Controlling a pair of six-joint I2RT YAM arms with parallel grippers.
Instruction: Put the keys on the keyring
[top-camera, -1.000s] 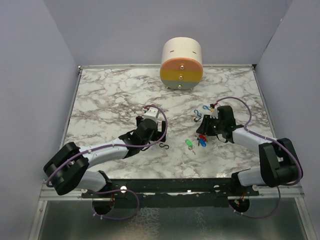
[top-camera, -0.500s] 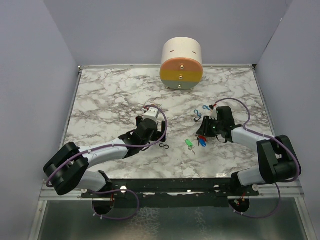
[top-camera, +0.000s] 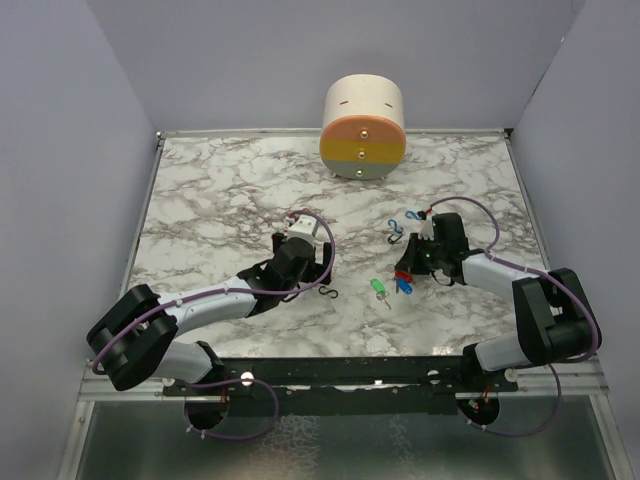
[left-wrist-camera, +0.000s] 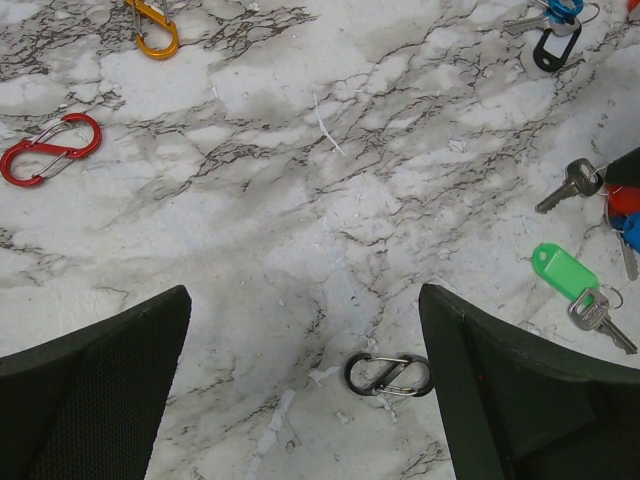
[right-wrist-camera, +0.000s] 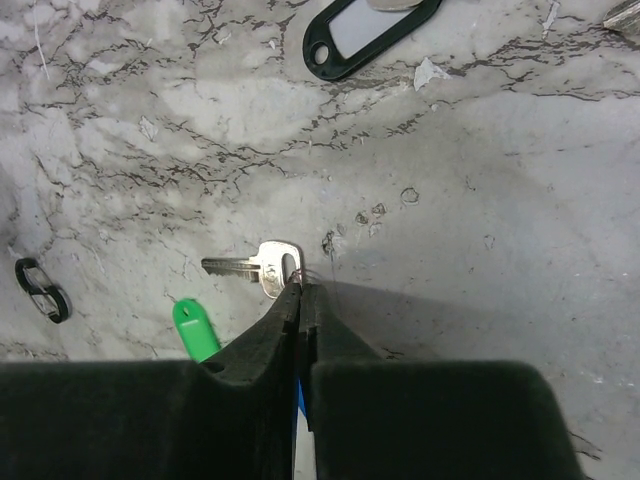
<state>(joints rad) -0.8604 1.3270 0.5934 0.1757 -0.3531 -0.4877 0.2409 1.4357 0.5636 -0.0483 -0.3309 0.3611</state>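
My right gripper (right-wrist-camera: 300, 298) is pinched shut, tips touching the head of the silver key (right-wrist-camera: 262, 268). The green-tagged key (right-wrist-camera: 195, 328) lies just beside, toward the near edge of the bench (top-camera: 200, 190). My left gripper (left-wrist-camera: 305, 300) gapes wide over a black clip (left-wrist-camera: 390, 375).

The right fingers (right-wrist-camera: 250, 380) hide only the end of the green key tag (right-wrist-camera: 192, 326).

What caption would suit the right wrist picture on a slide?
Right pincer, shut, tips at a silver key on the marble table, green tag beside.
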